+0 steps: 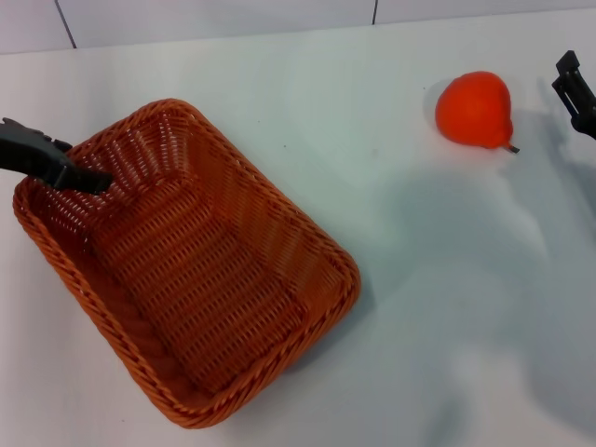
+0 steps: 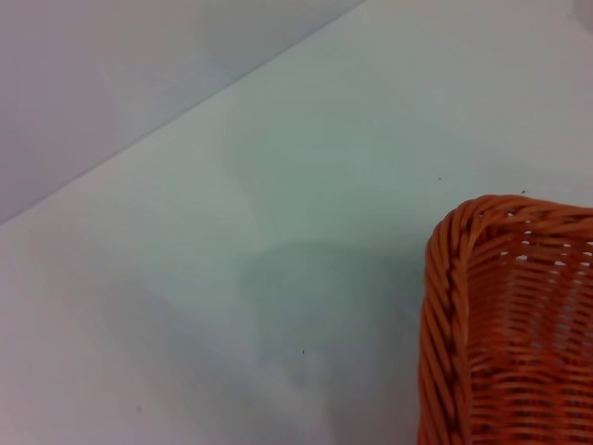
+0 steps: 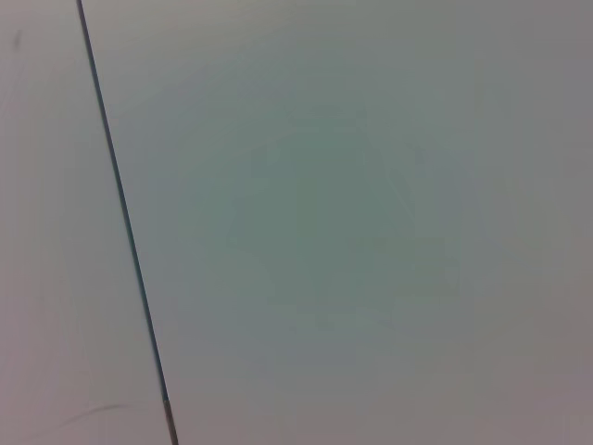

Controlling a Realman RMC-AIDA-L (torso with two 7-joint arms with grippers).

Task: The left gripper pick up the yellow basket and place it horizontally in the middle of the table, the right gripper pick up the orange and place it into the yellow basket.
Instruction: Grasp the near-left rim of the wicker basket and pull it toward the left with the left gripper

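Since the basket lies slantwise on the table, with its long axis running from the far left corner toward the near right one, we judge that the coming move turns on this angle: the task wants it horizontal and in the middle, and it is neither yet. We find it on the left half of the table, resting flat and holding nothing.

The left gripper is at the basket's far left corner. One dark finger reaches over the braided rim and its tip sits against the inside of the wall there. We see no second finger, so we cannot tell whether the gripper is clamped on the wall or merely placed at it. The left wrist view confirms only a rounded basket corner close under that arm, with bare table beside it.

We judge that a hold at one corner, well off the basket's centre, would let the basket swing or sag when raised, and that the turn to horizontal must be made about that corner.

The orange lies on the far right of the table, well apart from the basket, stem pointing to the right. The right gripper stands just to its right at the edge of the head view, not touching it; its finger state we cannot tell. The right arm is plainly the nearer to the fruit.
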